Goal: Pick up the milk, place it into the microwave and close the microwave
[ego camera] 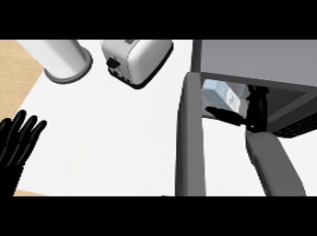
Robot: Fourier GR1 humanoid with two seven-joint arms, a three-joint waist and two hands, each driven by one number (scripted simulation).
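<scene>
One hand, the right hand (251, 113), reaches inside the open microwave (270, 64), fingers relaxed beside the milk (221, 92).

Right hand (251, 113) beside milk (222, 94) inside microwave (256, 57).

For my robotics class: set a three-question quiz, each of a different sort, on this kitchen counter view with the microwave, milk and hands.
1. True or false: the microwave door is closed.
2. Where is the milk carton? A) beside the toaster B) inside the microwave C) in the left hand
3. Fill in: the right hand reaches into the ____.

Key: 1 false, it stands open; 2 B; 3 microwave.
</scene>
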